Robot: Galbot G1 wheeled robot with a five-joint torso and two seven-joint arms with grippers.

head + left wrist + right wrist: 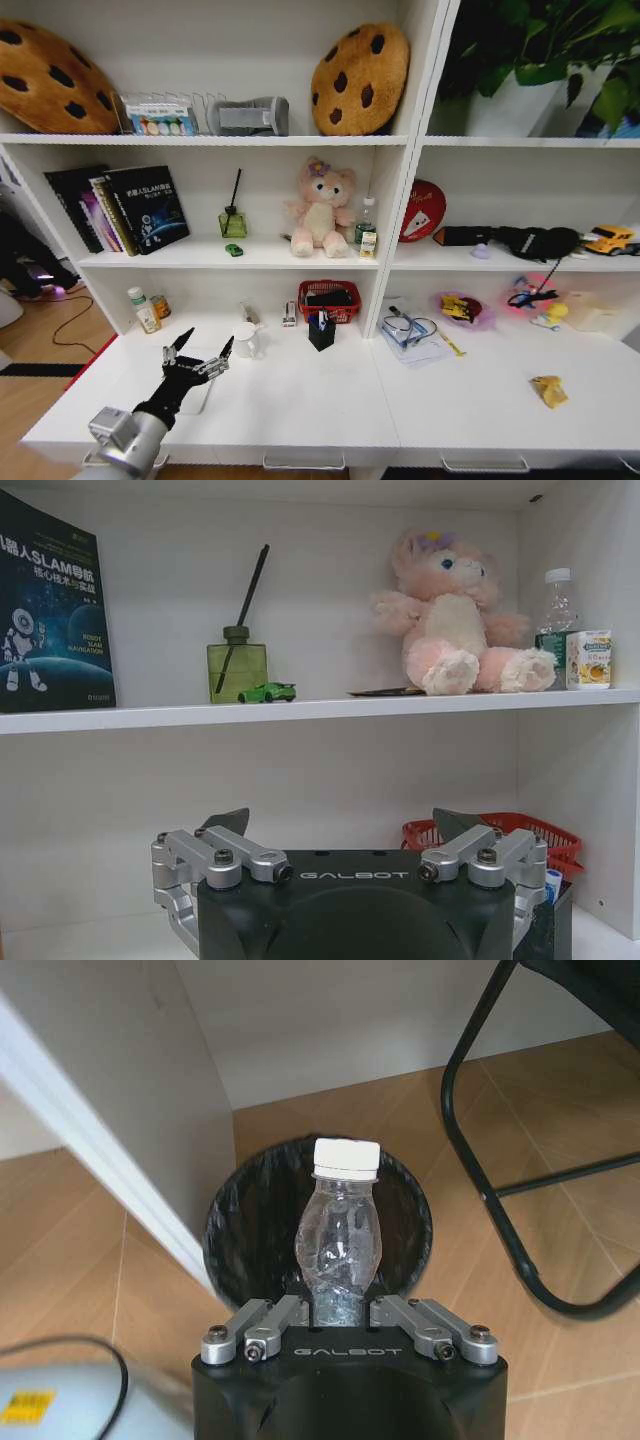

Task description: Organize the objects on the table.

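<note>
Above a black bin (318, 1222) off the table (300, 400), the right gripper (340, 1305) clamps a clear bottle (340, 1235), which risks missing if released off-centre; the left gripper (202, 352) hovers wide open and empty over the table.

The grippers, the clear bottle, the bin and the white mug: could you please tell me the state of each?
Left gripper: open, empty, above the table.
Right gripper: shut on the clear bottle.
Clear bottle: capped, upright, over the black bin.
White mug: upright on the table.
</note>
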